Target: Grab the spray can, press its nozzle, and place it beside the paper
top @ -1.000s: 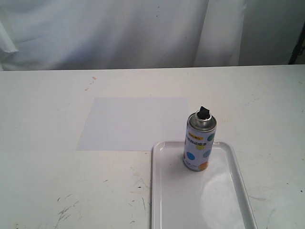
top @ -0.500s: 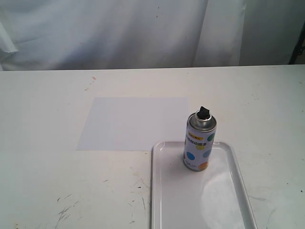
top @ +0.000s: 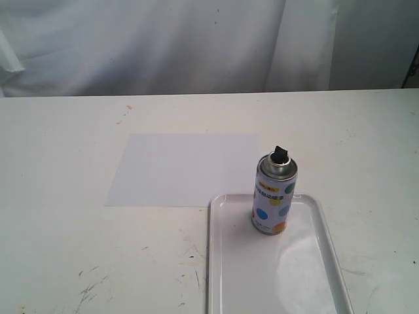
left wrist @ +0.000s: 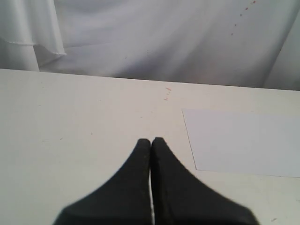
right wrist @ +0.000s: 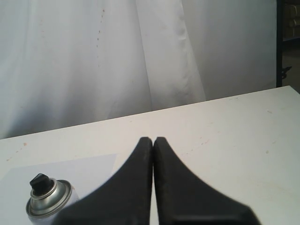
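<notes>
Two sets of jaws, both clenched on nothing: my left gripper (left wrist: 151, 140) had its black fingers pressed tip to tip over the bare white table (top: 59, 196), and my right gripper (right wrist: 153, 139) was closed the same way.

Now the target. The small cylindrical spray can with the white label and blue, teal and orange dots (top: 275, 196) stood upright on the far end of a glossy white raised-rim tray (top: 214, 261). Its small black plastic nozzle (top: 280, 154) sat on top of the silver shoulder. My right wrist camera caught the can's silver top (right wrist: 47, 201) and nozzle (right wrist: 40, 182) off to one side of my closed tips, clearly apart from them and not between them. My left wrist camera did not see the can.

The flat plain white rectangular sheet of paper (top: 186, 169) lay just beyond the tray, its near right corner meeting the tray's far edge; whether they overlapped, I could not tell. From my left side the paper (left wrist: 243, 140) lay ahead and aside of my tips.

Room to move: open tabletop spread left of the paper, right of the tray, and on to the table's far edge, where a white draped curtain (top: 163, 46) hung.
</notes>
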`<state>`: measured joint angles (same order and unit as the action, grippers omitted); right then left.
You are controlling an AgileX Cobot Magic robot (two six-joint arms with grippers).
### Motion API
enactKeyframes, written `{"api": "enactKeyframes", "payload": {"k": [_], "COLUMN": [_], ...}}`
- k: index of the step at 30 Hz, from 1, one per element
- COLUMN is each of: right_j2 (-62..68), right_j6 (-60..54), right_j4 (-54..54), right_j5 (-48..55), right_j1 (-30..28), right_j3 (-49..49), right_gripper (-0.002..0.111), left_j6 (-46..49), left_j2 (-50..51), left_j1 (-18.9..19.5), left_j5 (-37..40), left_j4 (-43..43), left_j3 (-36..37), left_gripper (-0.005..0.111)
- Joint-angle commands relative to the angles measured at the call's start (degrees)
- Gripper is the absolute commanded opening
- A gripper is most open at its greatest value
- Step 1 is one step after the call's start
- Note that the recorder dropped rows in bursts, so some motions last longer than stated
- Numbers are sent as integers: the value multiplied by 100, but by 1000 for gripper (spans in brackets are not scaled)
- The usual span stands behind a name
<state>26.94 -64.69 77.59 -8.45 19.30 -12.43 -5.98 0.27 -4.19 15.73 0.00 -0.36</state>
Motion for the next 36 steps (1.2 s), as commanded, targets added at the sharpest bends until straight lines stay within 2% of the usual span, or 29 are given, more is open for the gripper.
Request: {"api": "enactKeyframes", "payload": {"k": [1,7,36], "right_j2": [-12,-12,-12], "right_j6": [2,2,2], "right_j4": [-29,-29,-29], "right_j5": [-36,-36,-36], "right_j1": [24,24,24], "right_j3": [10,10,10], "right_gripper": [0,0,0], "left_j6": [50,291,306], "left_j2": [-27,-27,-27], "left_j1": [19,28,28], "left_j5": [16,68,55], "left_j4": [0,0,0], "left_j3": [36,36,36], "left_gripper": [0,0,0]}}
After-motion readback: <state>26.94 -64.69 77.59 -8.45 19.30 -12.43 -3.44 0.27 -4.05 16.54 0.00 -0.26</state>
